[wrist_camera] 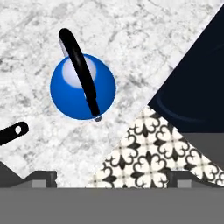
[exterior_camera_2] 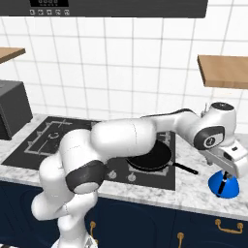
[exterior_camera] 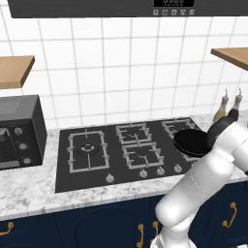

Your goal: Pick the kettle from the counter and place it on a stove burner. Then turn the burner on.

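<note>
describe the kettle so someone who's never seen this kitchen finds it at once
Start at the black stove set in the marbled counter and go right, past the black frying pan. On the counter just beyond the pan's handle stands the kettle, under the robot's gripper. It is the one bright blue thing there: a small cone with a thin black arched handle.

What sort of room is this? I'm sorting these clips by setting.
A rendered home kitchen, most likely: a black stove with grates and knobs set in a marbled counter, a frying pan on it, a blue kettle beside it, and white wall tiles behind.
</note>
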Controlling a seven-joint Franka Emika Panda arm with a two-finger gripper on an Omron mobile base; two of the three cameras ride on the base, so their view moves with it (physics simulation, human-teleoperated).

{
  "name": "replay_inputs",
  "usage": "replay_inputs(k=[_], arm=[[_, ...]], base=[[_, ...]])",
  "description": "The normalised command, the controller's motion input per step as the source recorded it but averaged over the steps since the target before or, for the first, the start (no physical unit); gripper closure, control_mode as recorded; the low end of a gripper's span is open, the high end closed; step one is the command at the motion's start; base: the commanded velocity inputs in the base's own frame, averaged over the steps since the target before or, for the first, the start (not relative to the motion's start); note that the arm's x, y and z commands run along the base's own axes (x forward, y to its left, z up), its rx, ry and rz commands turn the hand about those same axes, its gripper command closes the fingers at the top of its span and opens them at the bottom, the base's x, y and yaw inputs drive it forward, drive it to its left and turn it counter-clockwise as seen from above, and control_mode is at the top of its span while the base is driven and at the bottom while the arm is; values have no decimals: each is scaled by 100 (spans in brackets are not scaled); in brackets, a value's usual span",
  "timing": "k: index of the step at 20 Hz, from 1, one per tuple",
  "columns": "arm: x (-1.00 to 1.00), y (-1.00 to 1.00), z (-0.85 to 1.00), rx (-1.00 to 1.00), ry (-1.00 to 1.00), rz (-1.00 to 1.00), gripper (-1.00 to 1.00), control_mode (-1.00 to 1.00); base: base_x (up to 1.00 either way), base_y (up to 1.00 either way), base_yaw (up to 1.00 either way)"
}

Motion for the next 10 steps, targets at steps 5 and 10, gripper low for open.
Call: replay_inputs(k=[5, 10], arm=[[11, -22, -16, 0, -13, 17, -100, -100], [10, -14, -21, 0, -15, 12, -100, -100]], base=[[0, 0, 0], [0, 0, 0]])
